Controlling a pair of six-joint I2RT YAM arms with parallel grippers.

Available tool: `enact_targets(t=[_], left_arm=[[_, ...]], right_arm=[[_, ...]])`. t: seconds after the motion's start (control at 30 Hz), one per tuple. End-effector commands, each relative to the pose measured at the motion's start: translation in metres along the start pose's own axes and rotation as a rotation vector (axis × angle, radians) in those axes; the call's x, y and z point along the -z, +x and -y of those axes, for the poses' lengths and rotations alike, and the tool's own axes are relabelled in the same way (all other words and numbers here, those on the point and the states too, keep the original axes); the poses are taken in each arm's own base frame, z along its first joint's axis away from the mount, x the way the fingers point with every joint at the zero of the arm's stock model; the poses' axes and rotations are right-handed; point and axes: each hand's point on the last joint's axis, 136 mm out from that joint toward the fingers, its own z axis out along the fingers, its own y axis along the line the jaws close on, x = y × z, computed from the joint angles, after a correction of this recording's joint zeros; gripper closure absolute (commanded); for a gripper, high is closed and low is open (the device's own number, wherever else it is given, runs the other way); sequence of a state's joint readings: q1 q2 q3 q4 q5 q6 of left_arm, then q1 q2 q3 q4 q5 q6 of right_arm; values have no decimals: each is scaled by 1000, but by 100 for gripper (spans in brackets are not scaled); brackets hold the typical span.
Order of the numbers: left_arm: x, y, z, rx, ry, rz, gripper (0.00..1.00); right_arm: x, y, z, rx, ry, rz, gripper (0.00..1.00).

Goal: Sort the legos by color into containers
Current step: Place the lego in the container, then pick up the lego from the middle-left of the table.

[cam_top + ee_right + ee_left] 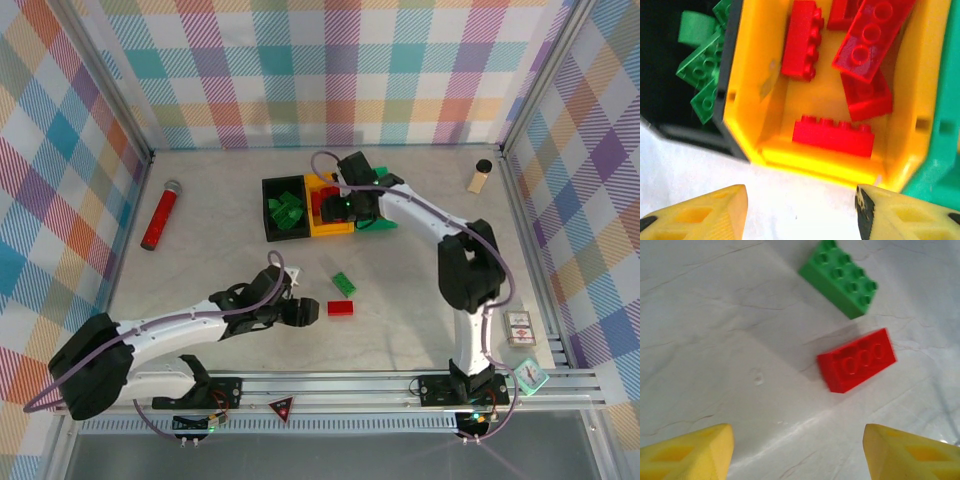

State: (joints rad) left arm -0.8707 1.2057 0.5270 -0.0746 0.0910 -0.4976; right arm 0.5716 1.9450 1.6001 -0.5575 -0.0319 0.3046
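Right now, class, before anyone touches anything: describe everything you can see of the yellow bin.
The yellow bin is a small, open-topped rectangular container of glossy yellow-orange plastic with thick rounded rims. It stands upright on the pale table, wedged between the black bin and the green bin, apparently touching both. Inside lie several red bricks, jumbled at different angles; no other colour shows in it.

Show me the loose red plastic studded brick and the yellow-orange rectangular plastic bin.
Loose red plastic studded brick (860,359): left wrist view, studded top.
Yellow-orange rectangular plastic bin (810,162): right wrist view, near rim.
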Motion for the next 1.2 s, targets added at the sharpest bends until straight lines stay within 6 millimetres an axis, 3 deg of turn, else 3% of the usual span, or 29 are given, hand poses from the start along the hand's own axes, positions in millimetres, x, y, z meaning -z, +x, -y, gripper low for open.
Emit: enact_targets(t=[0.0, 0.2, 0.4, 0.5, 0.77, 1.17], left_arm=[[0, -18, 26, -111, 25, 53, 31], [-6, -17, 36, -197, -87, 76, 30], [-26, -7, 50, -211, -120, 27, 27], [-38, -5, 43, -161, -211, -19, 17], [-67, 11, 53, -100, -269, -103, 17], [-75, 11, 43, -54, -424, -126, 18]], right_arm=[[29, 4, -7, 67, -18, 72, 41], [49, 54, 29, 78, 93, 82, 39], [52, 91, 60, 63, 193, 98, 36], [50, 99, 72, 35, 232, 122, 34], [41, 112, 87, 8, 259, 181, 33], [32, 118, 89, 4, 260, 160, 33]])
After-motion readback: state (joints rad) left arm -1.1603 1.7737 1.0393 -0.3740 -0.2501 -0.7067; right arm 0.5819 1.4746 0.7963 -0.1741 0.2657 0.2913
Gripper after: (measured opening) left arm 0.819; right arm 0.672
